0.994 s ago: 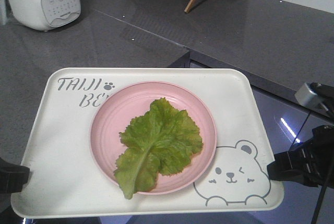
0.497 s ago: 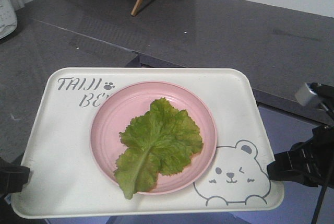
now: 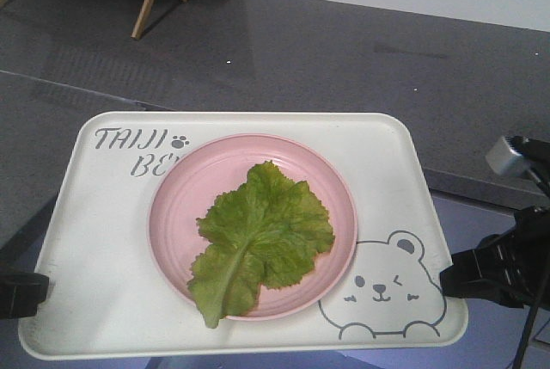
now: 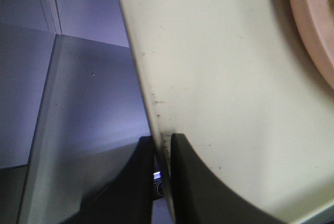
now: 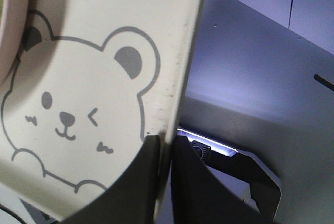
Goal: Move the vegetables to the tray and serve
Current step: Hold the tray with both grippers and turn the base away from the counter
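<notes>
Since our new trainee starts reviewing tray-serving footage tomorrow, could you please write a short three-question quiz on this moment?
1. True or false: the lettuce leaf lies directly on the tray.
2. How many grippers clamp the tray's rim? A) none B) one C) both
3. Which drawing is nearest the right gripper?
Key: 1 false, it lies on the pink plate; 2 C, the left gripper clamps it too; 3 the winking bear.

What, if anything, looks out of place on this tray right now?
Nothing serious. The lettuce leaf has its stem end poking slightly past the pink plate at its near rim, over the tray. Nothing has spilled. The left gripper and right gripper each clamp a tray edge, where small dark specks mark the rim.
</notes>
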Robot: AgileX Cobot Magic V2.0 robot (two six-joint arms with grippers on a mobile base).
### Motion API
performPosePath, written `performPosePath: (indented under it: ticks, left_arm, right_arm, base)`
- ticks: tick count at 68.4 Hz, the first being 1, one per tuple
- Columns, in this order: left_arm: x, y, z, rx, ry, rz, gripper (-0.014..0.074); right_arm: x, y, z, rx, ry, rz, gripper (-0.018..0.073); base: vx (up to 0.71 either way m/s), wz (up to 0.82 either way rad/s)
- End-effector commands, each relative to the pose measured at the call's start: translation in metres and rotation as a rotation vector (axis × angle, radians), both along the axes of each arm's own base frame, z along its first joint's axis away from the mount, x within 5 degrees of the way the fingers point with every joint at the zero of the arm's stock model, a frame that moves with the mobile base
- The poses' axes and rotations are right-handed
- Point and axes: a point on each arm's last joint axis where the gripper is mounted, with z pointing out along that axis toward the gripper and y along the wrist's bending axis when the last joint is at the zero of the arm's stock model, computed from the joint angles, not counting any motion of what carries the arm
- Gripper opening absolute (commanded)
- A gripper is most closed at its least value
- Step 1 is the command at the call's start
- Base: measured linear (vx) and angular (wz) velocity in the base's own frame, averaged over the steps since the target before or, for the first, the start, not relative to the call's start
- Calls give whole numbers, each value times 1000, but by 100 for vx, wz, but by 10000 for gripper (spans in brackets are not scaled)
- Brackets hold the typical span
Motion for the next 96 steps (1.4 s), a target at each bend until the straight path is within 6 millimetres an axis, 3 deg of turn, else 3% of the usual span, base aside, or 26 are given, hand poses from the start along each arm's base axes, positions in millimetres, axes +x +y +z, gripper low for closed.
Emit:
performPosePath:
  ticks: [1, 96]
  left_arm:
    - [2, -4, 14, -43, -100, -14, -6]
    - [2, -4, 14, -43, -100, -14, -6]
  right_arm:
    - [-2, 5, 14, 45, -73, 35, -3]
    - [-2, 5, 14, 45, -73, 35, -3]
  base:
    - [9, -33]
    - [6, -22]
